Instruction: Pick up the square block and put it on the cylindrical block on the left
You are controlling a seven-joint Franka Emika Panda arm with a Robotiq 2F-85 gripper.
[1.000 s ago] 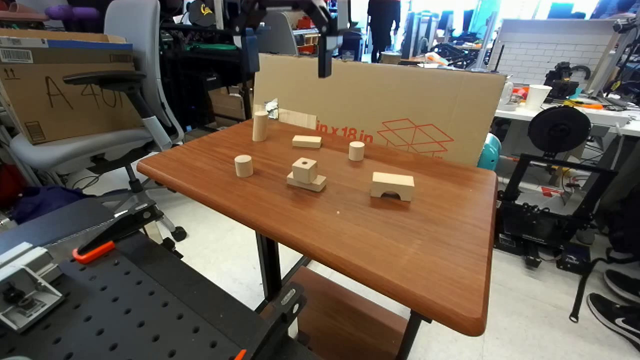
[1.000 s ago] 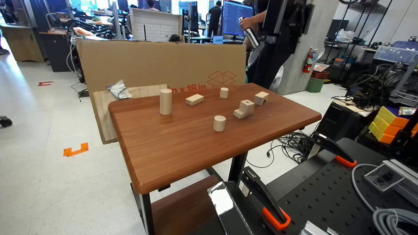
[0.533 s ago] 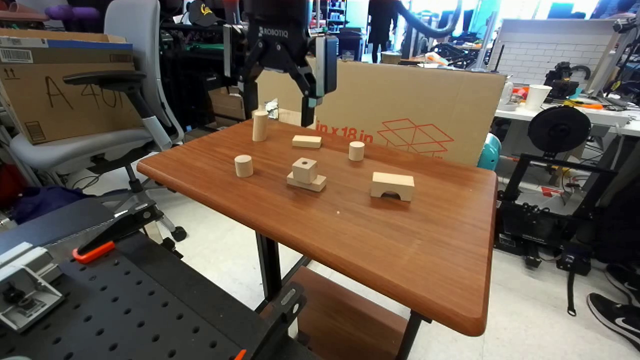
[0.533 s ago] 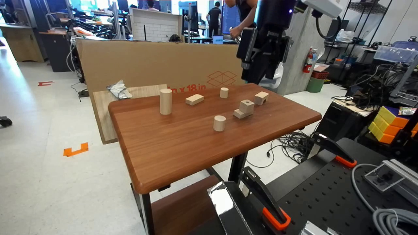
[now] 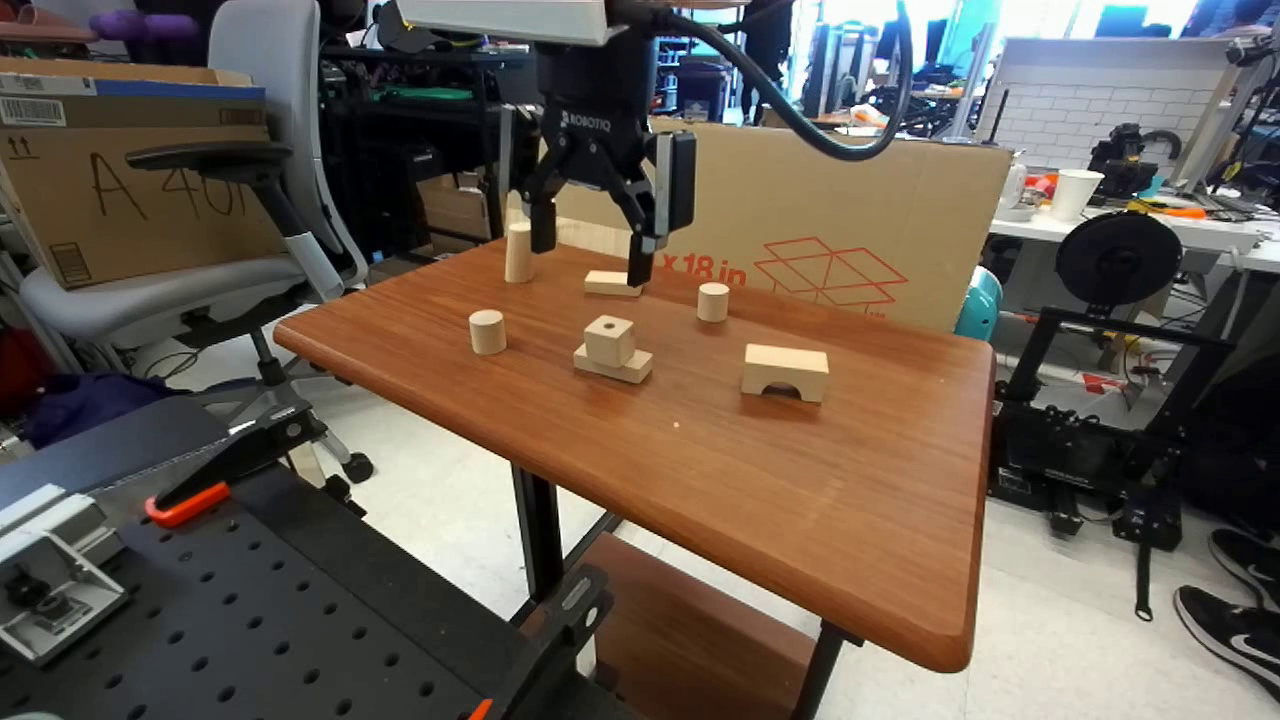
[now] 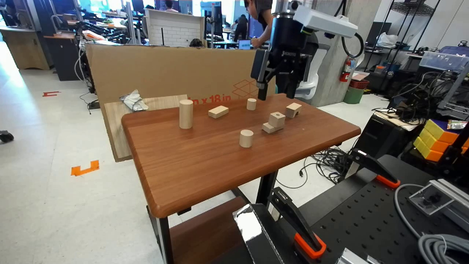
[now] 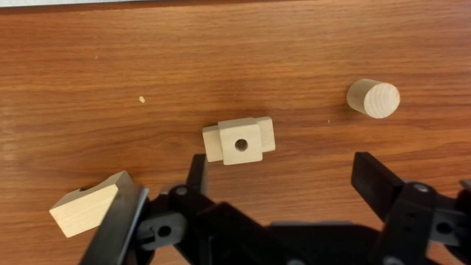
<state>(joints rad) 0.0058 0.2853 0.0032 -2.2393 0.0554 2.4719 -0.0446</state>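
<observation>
The square block (image 5: 610,342), a pale wooden cube with a hole in its top, sits on a flat plank (image 5: 628,372). It also shows in an exterior view (image 6: 277,120) and in the wrist view (image 7: 252,149). The cylindrical block (image 5: 488,333) on the left stands upright on the table; it also shows in an exterior view (image 6: 246,139) and at the upper right of the wrist view (image 7: 381,100). My gripper (image 5: 592,250) is open and empty, above the table and apart from the blocks. In the wrist view the gripper (image 7: 279,162) has its fingers wide apart, the cube left of their middle.
A second short cylinder (image 5: 713,302), a tall cylinder (image 5: 519,254), a flat plank (image 5: 612,284) and an arch block (image 5: 785,372) stand on the wooden table (image 5: 800,480). The arch block is at the wrist view's lower left (image 7: 86,211). A cardboard sheet (image 6: 165,69) stands behind.
My gripper has come down from the top of the exterior views to just above the table's far part, staying open. The blocks have not moved. A person behind has shifted.
</observation>
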